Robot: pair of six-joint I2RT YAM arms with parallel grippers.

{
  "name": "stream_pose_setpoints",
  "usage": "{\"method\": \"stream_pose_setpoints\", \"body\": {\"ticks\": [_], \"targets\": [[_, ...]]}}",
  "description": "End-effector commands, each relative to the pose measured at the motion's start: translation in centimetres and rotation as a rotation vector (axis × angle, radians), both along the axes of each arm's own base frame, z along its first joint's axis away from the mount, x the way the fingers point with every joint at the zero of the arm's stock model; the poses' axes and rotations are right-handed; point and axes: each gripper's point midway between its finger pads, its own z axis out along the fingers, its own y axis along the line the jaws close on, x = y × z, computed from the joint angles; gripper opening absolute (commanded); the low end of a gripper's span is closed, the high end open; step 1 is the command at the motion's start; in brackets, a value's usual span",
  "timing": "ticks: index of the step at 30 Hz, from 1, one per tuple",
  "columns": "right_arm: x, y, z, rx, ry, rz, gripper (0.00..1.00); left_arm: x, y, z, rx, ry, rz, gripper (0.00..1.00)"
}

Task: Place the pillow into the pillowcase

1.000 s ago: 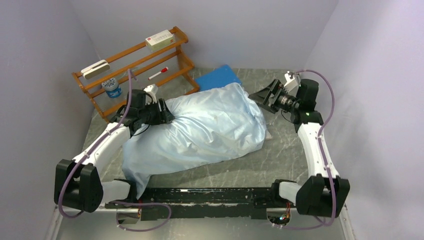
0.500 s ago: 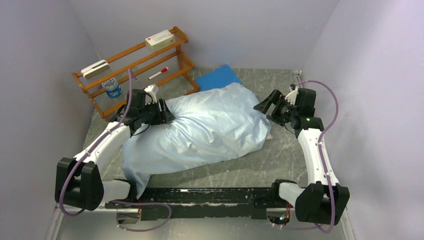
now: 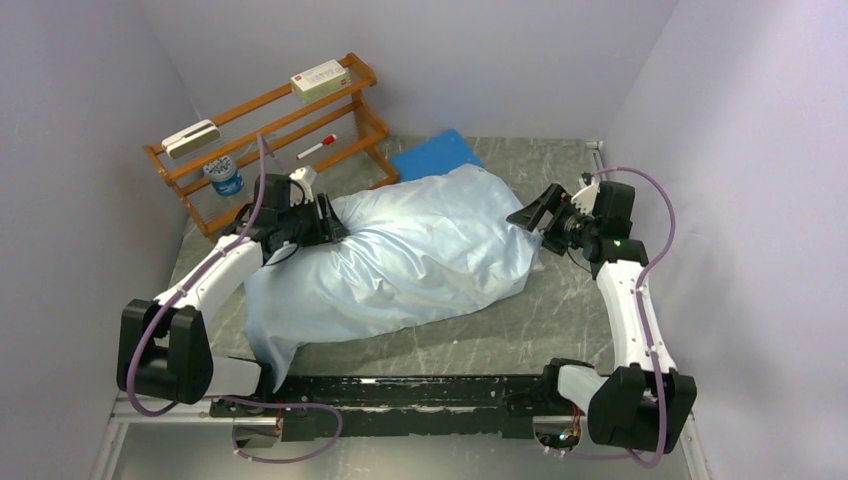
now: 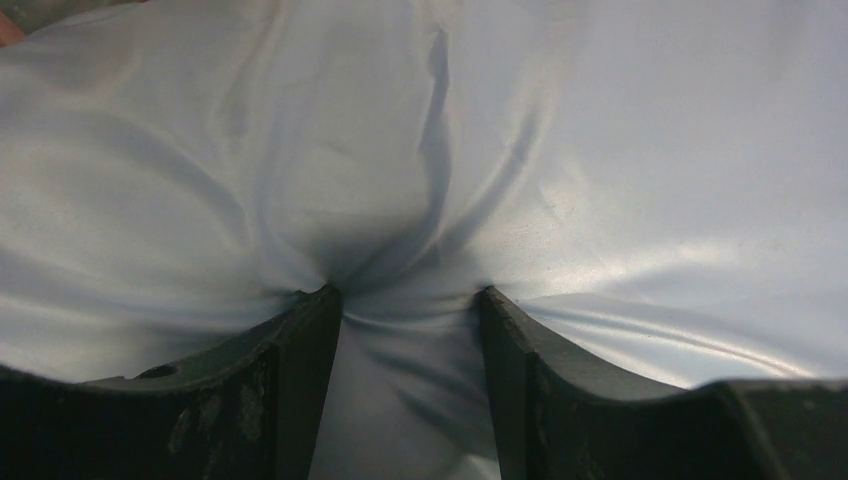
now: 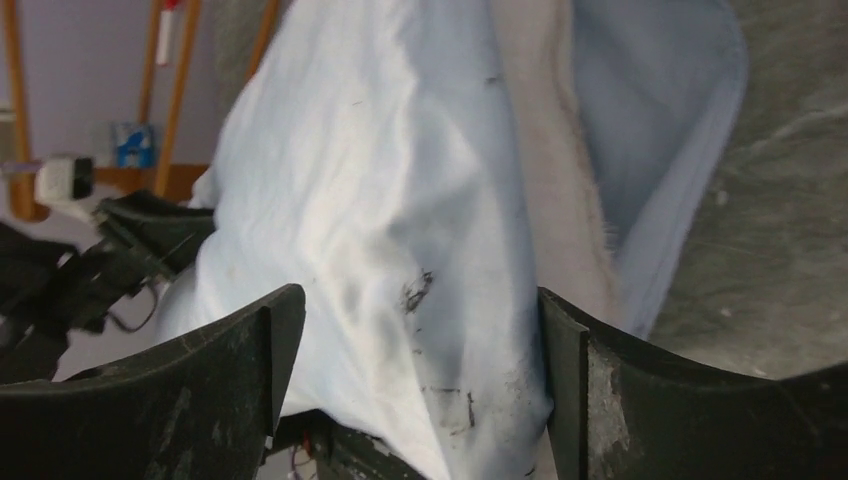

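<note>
Far left on your table stands a wooden rack [image 3: 250, 112], set at an angle with its right end nearer the back wall. A white box with red print [image 3: 318, 78] lies on its top rail towards the right, and a flat white block [image 3: 190, 138] sits on the left end. Lower down, you can see a blue-and-white container [image 3: 225, 177] at the left and a red-capped marker [image 3: 316, 147] lying on a lower rail. Just right of the rack, a flat bright-blue sheet [image 3: 437, 154] rests on the grey marbled tabletop [image 3: 560, 310]. A black strip [image 3: 400, 392] runs along the near edge. Pale lavender walls [image 3: 480, 60] enclose the far and side edges.
</note>
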Motion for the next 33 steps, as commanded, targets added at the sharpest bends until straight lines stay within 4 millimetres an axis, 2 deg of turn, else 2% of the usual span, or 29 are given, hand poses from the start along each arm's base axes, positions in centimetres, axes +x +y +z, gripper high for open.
{"method": "stream_pose_setpoints", "body": {"ticks": [1,5,7,9,10,14,16,17,18,19,22,24,26,28,29,30,31,33], "targets": [[-1.6,2.6,5.0,0.113,-0.199,0.159,0.8,-1.9,2.6,-5.1,0.112,0.153,0.036,0.61],[-3.9,4.6,8.0,0.227,-0.313,0.252,0.71,-2.0,2.7,-5.5,0.117,0.165,0.039,0.61],[-4.5,4.9,8.7,0.243,-0.342,0.271,0.61,-2.0,2.7,-5.7,0.116,0.171,0.038,0.6],[-4.8,4.9,8.0,0.24,-0.325,0.266,0.52,-2.0,2.7,-5.8,0.115,0.176,0.036,0.6],[-4.6,4.5,7.3,0.21,-0.308,0.24,0.5,-2.0,2.7,-5.8,0.115,0.177,0.036,0.6],[-3.7,1.5,3.2,0.035,-0.201,0.066,0.45,-2.1,2.7,-6.0,0.12,0.182,0.036,0.6],[-3.1,-0.1,2.3,-0.046,-0.164,-0.012,0.33,-2.2,2.8,-6.2,0.121,0.187,0.039,0.6],[-3.1,-0.6,2.1,-0.063,-0.148,-0.04,0.16,-2.3,2.8,-6.3,0.12,0.188,0.038,0.6],[-2.6,-2.2,2.4,-0.125,-0.142,-0.122,0.0,-2.3,2.8,-6.3,0.121,0.191,0.039,0.6],[-2.3,-3.8,2.7,-0.182,-0.14,-0.198,0.0,-2.4,2.9,-6.5,0.126,0.195,0.041,0.6],[-1.7,-9.0,5.9,-0.35,-0.2,-0.458,0.0,-2.7,3.2,-6.8,0.141,0.207,0.05,0.6],[-1.8,-11.2,7.9,-0.402,-0.222,-0.58,0.0,-2.8,3.3,-7.1,0.147,0.216,0.054,0.59],[-1.7,-10.5,9.9,-0.356,-0.282,-0.573,0.0,-2.9,3.4,-7.2,0.157,0.224,0.052,0.59],[-1.7,-8.1,11.5,-0.258,-0.361,-0.49,0.0,-3.0,3.6,-7.4,0.166,0.231,0.055,0.6],[-1.8,-7.4,11.6,-0.225,-0.377,-0.464,0.0,-3.0,3.6,-7.4,0.166,0.229,0.056,0.6],[-1.9,-7.4,10.8,-0.22,-0.364,-0.468,0.0,-3.0,3.6,-7.4,0.161,0.228,0.057,0.6],[-2.0,-8.4,9.7,-0.241,-0.34,-0.522,0.0,-3.1,3.5,-7.4,0.157,0.229,0.057,0.6],[-1.9,-12.1,7.6,-0.37,-0.308,-0.684,0.0,-3.1,3.4,-7.4,0.148,0.228,0.059,0.6]]}}
